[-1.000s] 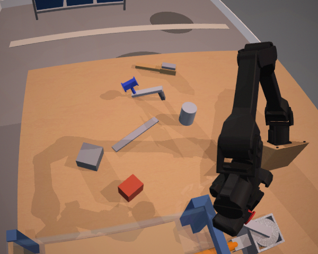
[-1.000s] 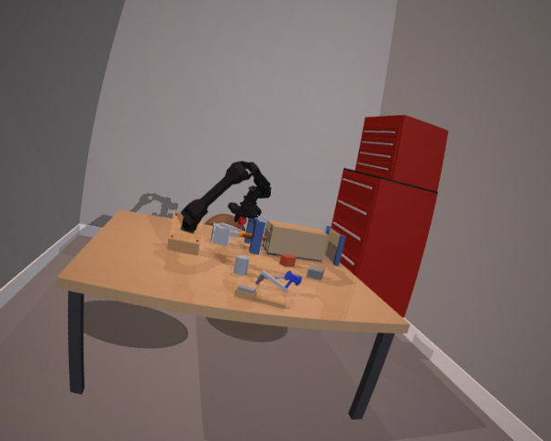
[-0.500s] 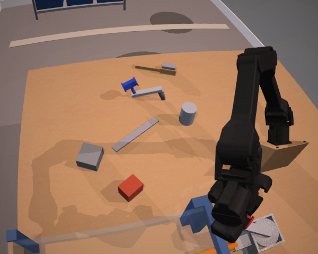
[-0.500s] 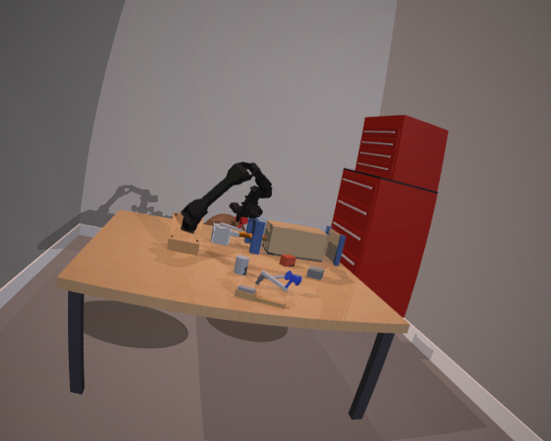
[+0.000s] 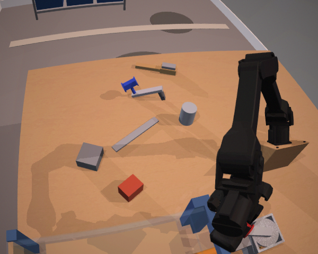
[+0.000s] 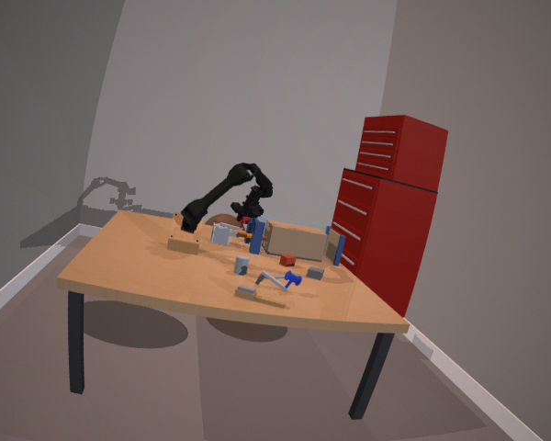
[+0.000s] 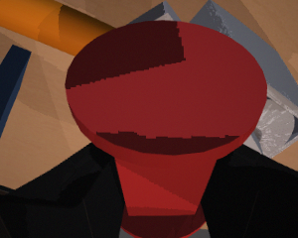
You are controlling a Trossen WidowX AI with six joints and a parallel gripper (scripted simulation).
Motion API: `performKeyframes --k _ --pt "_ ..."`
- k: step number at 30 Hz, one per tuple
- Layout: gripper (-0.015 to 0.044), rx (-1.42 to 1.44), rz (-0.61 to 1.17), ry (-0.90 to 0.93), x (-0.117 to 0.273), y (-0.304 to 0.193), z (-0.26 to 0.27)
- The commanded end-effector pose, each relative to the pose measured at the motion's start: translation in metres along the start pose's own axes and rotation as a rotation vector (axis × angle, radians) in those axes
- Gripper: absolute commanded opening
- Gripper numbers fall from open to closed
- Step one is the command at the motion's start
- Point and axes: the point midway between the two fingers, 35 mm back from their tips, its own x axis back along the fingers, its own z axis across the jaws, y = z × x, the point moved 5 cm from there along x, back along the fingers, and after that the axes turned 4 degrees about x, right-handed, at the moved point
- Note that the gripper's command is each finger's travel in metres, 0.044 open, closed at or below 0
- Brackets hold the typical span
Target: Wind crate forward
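Observation:
My gripper (image 7: 159, 135) is shut on the red knob (image 5: 248, 230) (image 6: 243, 220) (image 7: 164, 94) of a crank handle. The handle's grey arm (image 5: 259, 232) reaches from the knob over the top of the winch (image 5: 280, 238) (image 6: 220, 234); its square key and the hole cannot be made out. An orange strap piece (image 5: 206, 251) (image 6: 250, 234) (image 7: 45, 22) runs from the winch towards the cubby mouth. The tan crate (image 6: 297, 241) sits flat inside the cubby, near the blue mouth frame (image 5: 199, 216) (image 6: 256, 237). I cannot tell whether they touch.
A blue-knobbed crank (image 5: 148, 91) (image 6: 292, 278), a brush (image 5: 167, 71) (image 6: 262, 298), a grey cylinder (image 5: 187, 114) (image 6: 241, 265), a flat bar (image 5: 135, 134), a grey block (image 5: 90, 153) (image 6: 315, 273) and a red block (image 5: 130, 187) (image 6: 287, 260) lie on the bench.

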Motion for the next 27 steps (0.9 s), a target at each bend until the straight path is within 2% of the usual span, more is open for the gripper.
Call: performKeyframes --k 1,27 --pt "0.0000 0.000 0.005 0.020 -0.002 -0.005 0.009" --pt "0.0000 0.000 0.007 0.022 -0.011 -0.026 0.028"
